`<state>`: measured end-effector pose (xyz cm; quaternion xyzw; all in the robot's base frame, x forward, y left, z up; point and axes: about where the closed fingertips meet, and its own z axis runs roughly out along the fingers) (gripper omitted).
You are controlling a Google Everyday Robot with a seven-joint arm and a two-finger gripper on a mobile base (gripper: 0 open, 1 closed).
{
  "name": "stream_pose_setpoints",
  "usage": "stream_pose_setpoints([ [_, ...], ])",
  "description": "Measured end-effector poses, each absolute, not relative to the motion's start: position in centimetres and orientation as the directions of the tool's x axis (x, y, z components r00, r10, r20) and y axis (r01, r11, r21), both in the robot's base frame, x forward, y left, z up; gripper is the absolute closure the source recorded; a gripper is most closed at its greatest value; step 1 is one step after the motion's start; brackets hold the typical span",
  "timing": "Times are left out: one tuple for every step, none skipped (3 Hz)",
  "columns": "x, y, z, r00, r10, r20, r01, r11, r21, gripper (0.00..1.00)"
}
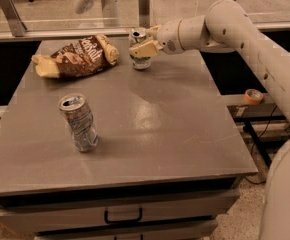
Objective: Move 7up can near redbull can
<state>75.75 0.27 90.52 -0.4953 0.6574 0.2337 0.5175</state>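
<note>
The 7up can (139, 60), white-silver with green markings, stands at the back of the grey table (175, 134). My gripper (148, 40) reaches in from the right and its fingers straddle the can's upper half. The near finger (144, 48) presses on the can's front and the other sits behind the rim. The can's base rests on the table. The redbull can (79, 123), slim and silver-blue, stands slightly tilted at the front left, well apart from the 7up can.
A brown chip bag (76, 58) lies at the back left, close to the 7up can. A glass rail (60, 31) runs behind the table. An orange tape roll (253, 95) sits on a ledge to the right. A drawer handle (123, 217) is below the front edge.
</note>
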Motion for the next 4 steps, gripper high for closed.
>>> stream_pose_setpoints([
  [72.2, 2.1, 92.3, 0.048, -0.362, -0.931, -0.921, 0.344, -0.181, 1.00],
  [65.0, 6.2, 93.5, 0.049, -0.290, -0.956, -0.967, 0.226, -0.119, 1.00],
  [65.0, 6.2, 93.6, 0.050, -0.290, -0.956, -0.967, 0.227, -0.119, 1.00],
  [63.0, 6.5, 92.7, 0.017, -0.282, -0.959, -0.971, 0.223, -0.082, 1.00],
])
